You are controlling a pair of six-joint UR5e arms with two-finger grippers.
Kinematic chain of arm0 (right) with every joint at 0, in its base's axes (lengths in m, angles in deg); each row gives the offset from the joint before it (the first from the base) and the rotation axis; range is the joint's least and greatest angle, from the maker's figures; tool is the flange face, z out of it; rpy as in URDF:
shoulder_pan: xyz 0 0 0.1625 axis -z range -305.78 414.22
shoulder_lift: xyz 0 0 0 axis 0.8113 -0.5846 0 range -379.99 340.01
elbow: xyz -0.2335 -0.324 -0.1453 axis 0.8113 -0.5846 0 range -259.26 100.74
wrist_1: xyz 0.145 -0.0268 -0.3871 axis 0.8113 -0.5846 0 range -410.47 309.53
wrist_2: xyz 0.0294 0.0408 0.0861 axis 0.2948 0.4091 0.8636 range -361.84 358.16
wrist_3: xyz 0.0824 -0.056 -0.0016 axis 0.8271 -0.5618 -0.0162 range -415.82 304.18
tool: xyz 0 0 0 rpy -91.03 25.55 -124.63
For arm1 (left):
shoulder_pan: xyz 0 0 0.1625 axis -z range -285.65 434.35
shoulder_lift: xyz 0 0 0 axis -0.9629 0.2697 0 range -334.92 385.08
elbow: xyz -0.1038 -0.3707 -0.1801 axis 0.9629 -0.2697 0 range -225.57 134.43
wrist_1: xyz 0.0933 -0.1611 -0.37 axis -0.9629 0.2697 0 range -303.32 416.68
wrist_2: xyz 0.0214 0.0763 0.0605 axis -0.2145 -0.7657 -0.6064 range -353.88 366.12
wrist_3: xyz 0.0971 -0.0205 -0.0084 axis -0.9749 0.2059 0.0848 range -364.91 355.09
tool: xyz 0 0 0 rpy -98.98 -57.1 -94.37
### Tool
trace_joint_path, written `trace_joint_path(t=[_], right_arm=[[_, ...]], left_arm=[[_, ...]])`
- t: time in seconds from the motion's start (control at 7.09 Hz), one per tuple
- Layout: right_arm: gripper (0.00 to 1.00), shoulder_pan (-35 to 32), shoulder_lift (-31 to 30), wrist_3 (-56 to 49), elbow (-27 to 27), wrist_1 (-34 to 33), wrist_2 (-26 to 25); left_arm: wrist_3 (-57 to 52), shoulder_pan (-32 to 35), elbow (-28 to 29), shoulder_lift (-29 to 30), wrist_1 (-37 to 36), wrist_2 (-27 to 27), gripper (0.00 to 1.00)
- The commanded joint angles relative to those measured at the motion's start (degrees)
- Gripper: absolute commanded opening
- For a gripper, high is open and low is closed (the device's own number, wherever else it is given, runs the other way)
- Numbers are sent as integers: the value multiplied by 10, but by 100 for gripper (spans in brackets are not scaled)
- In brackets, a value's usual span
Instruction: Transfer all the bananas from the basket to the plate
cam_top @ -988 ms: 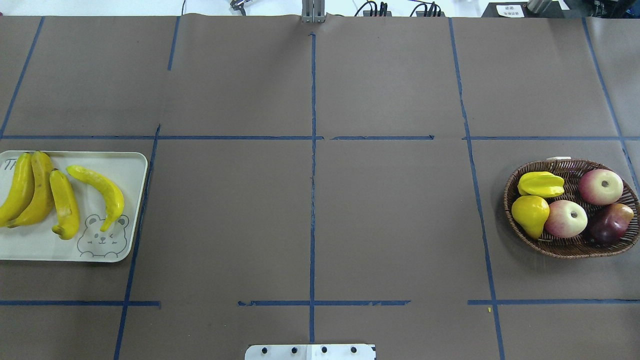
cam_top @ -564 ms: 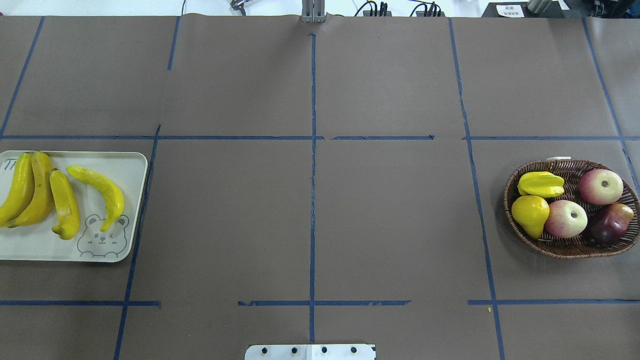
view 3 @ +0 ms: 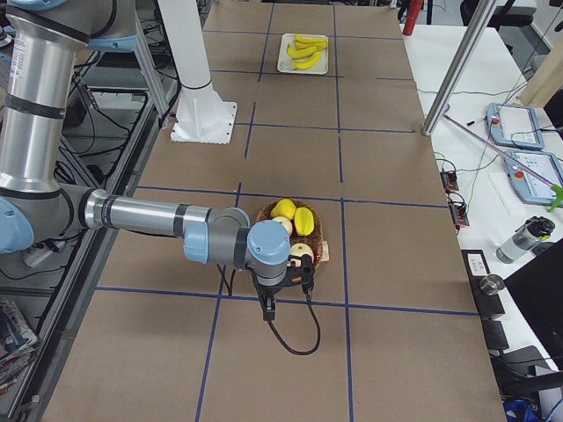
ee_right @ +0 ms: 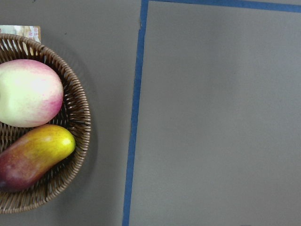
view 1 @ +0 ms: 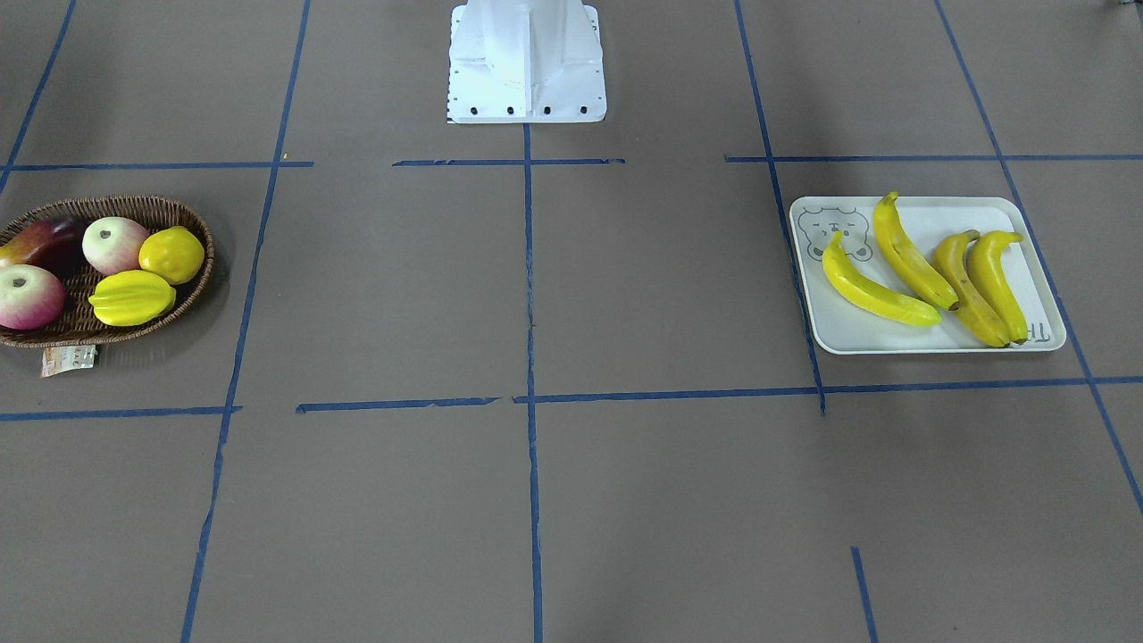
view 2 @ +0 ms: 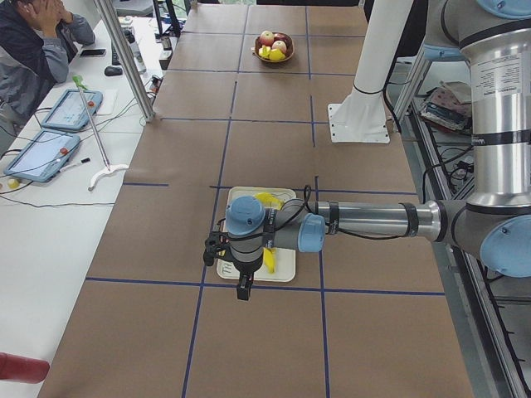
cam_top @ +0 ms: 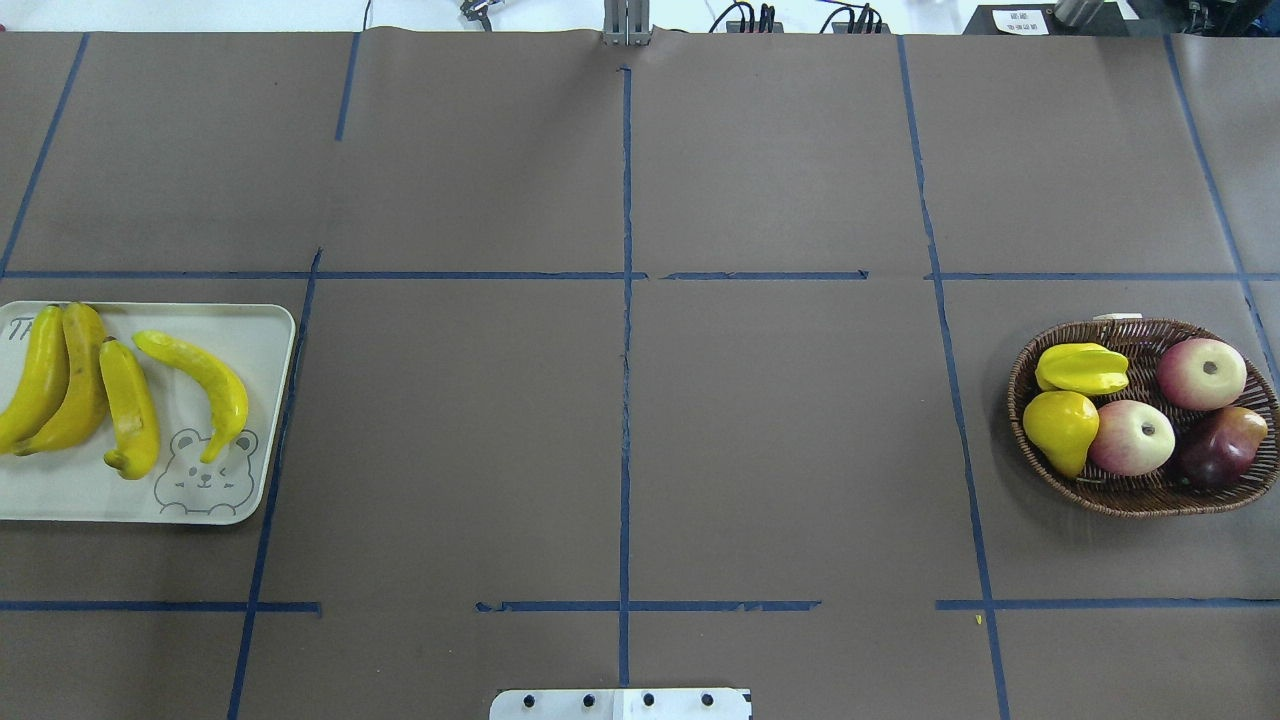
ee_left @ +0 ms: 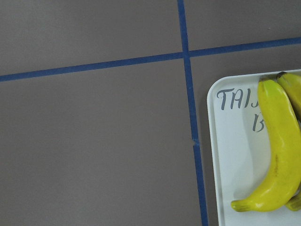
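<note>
Four bananas (cam_top: pixel 130 408) are lying on the plate (cam_top: pixel 60 495), overhead frame's left edge; none being seen in the basket (cam_top: pixel 1130 497), right edge. Task is being judged done. Left gripper (view 2: pixel 242 288) is being held by the plate, right gripper (view 3: pixel 268 308) by the basket; both are open. Risk: starfruit (cam_top: pixel 1082 368) being mistaken for banana; plate being nudged on descent.

Overhead and front views opposed, sharing plate (cam_top: pixel 60 497), wrist cameras close
</note>
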Motion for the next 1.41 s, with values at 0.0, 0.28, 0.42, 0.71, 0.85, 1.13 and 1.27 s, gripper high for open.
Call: trace_joint_path(t=[0.0, 0.28, 0.42, 0.71, 0.85, 1.13, 1.27], right_arm=[[100, 0, -1, 0, 1, 2, 1], [100, 0, 0, 1, 2, 2, 1], [100, 1, 0, 1, 3, 2, 2], [100, 0, 0, 0, 2, 3, 1], [100, 1, 0, 0, 2, 3, 1], [100, 0, 0, 0, 2, 2, 1], [100, 0, 0, 0, 2, 2, 1]], left_arm=[[-62, -3, -17, 6, -103, 3, 100], [-55, -2, -10, 5, -102, 13, 100], [-54, -2, -8, 5, -101, 61, 100], [-60, -2, -19, 2, -102, 61, 100], [-60, -2, -18, 2, -102, 61, 100], [-60, -3, -20, 2, -102, 61, 100], [-60, -3, -20, 2, -101, 61, 100]])
